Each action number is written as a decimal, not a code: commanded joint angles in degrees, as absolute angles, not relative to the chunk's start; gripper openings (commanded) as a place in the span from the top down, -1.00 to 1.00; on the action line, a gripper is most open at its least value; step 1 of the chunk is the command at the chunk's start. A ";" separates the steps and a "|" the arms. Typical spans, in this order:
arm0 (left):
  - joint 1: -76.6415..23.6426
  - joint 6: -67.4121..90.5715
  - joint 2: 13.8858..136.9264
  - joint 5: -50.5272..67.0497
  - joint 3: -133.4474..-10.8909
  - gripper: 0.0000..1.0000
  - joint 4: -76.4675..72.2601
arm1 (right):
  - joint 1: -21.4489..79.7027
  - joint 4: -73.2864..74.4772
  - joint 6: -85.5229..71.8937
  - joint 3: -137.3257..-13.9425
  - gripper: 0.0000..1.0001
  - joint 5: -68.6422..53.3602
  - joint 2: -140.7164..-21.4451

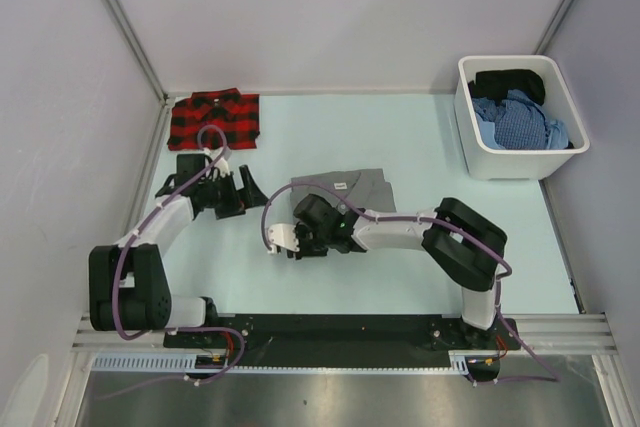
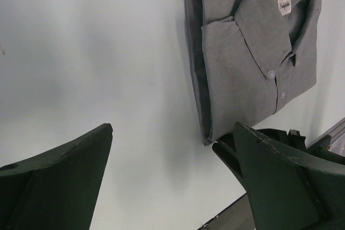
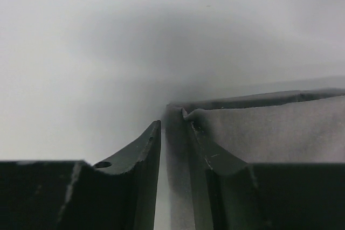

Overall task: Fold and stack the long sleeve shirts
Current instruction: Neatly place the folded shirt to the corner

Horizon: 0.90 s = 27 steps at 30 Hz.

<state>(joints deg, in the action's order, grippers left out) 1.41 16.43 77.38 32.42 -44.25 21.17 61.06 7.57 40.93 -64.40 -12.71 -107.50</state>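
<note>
The grey shirt (image 1: 362,187) lies folded in the middle of the table, collar and white neck label up; it also shows in the left wrist view (image 2: 248,52). The red-and-black plaid shirt (image 1: 215,119) lies folded at the back left. My right gripper (image 1: 303,215) is at the grey shirt's near left corner. In the right wrist view (image 3: 173,119) its jaws are nearly together with the grey shirt's (image 3: 269,127) edge between them. My left gripper (image 1: 238,197) is open and empty over bare table left of the grey shirt, its jaws wide apart (image 2: 172,133).
A white bin (image 1: 515,162) with blue and black clothes stands at the back right. Grey walls close the table on the left, back and right. The metal rail with the arm bases (image 1: 340,332) runs along the near edge.
</note>
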 commanded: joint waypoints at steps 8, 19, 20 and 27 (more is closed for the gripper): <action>1.32 22.58 81.99 42.89 -37.00 -0.98 10.11 | 57.66 5.10 42.28 -66.97 1.00 -12.65 -108.20; -1.31 41.29 86.22 47.54 -29.71 -0.99 -14.63 | 50.72 5.89 31.29 -72.07 1.00 -24.87 -102.75; -1.58 44.09 86.74 47.72 -29.45 -0.99 -16.59 | 50.54 6.06 31.38 -72.07 1.00 -25.13 -102.74; -3.77 56.06 91.49 47.72 -29.79 -0.99 -31.54 | 50.19 6.94 30.32 -72.86 1.00 -25.93 -102.74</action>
<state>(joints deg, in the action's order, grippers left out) -2.61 46.37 89.95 46.00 -29.67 -18.15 50.02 7.68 31.97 -70.48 -23.75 -104.53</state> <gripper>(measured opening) 0.994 0.012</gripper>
